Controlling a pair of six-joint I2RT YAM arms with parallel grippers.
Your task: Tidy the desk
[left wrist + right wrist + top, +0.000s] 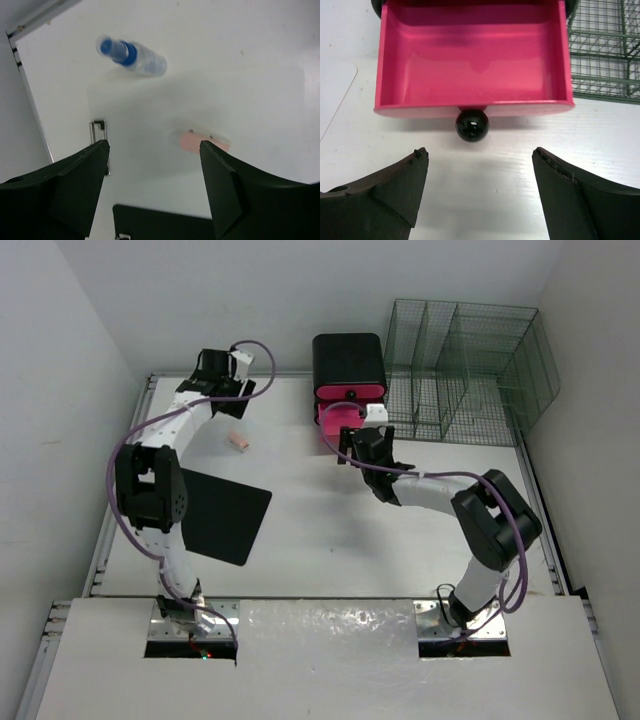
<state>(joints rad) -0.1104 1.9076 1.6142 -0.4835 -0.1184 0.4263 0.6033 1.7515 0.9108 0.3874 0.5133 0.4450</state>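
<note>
The white desk (330,540) carries a small pink eraser (238,442), a black clipboard (225,512) and a black-and-pink drawer unit (348,365). My left gripper (238,400) is open and empty above the desk's back left. In the left wrist view (155,150) the eraser (205,141) lies just beyond the right finger. My right gripper (345,440) is open and empty in front of the pulled-out pink drawer (472,60), which is empty. Its black knob (472,125) sits just ahead of my open fingers (480,155).
A clear bottle with a blue cap (132,55) stands upright beyond the eraser, near the desk's left rail (32,105). A small metal clip (99,127) lies by the left finger. A green wire rack (460,370) stands at the back right.
</note>
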